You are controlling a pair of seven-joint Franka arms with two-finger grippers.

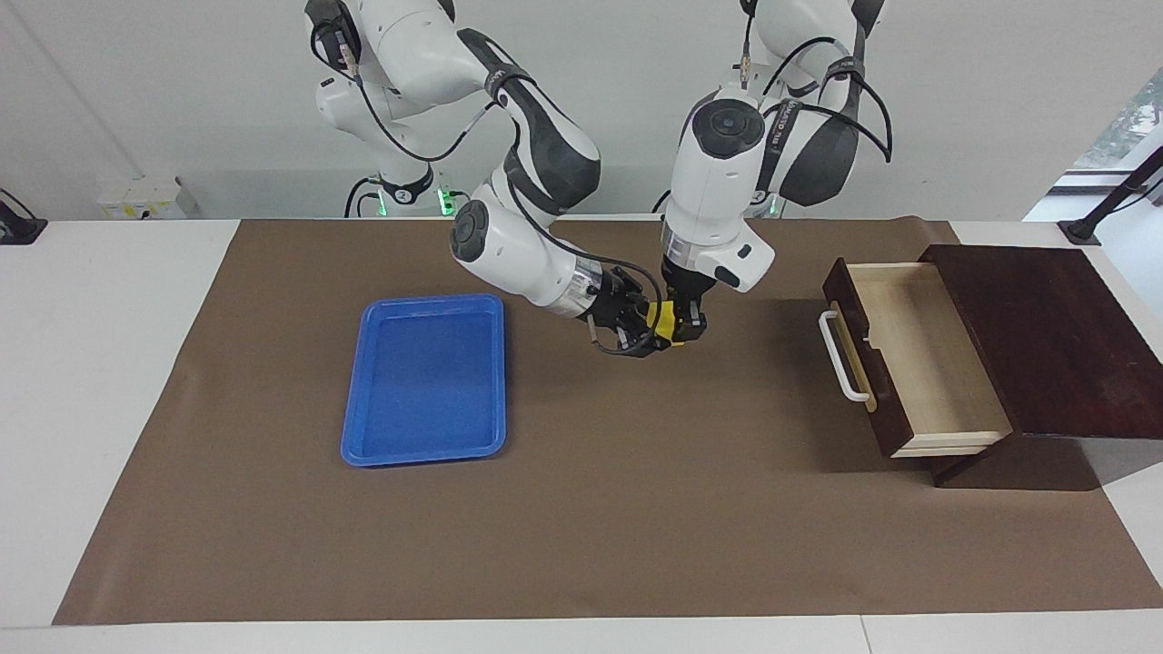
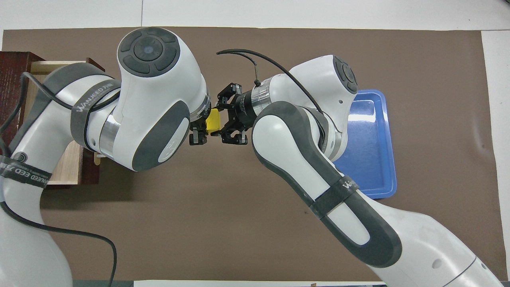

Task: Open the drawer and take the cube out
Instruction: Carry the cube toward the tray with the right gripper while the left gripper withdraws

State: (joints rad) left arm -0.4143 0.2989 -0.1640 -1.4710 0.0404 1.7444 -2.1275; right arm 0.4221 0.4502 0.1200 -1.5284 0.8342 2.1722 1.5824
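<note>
The yellow cube (image 1: 664,321) hangs in the air over the middle of the brown mat, between both grippers; it also shows in the overhead view (image 2: 213,121). My left gripper (image 1: 687,332) points down and is shut on the cube. My right gripper (image 1: 647,332) reaches in sideways from the tray's end and meets the cube. The drawer (image 1: 918,354) stands pulled out of its dark wooden box (image 1: 1045,336) at the left arm's end of the table. Its pale interior is bare, and its white handle (image 1: 840,356) faces the table's middle.
A blue plastic tray (image 1: 427,377) lies on the mat toward the right arm's end, with nothing in it. The brown mat (image 1: 636,509) covers most of the white table. In the overhead view the left arm covers most of the drawer (image 2: 51,65).
</note>
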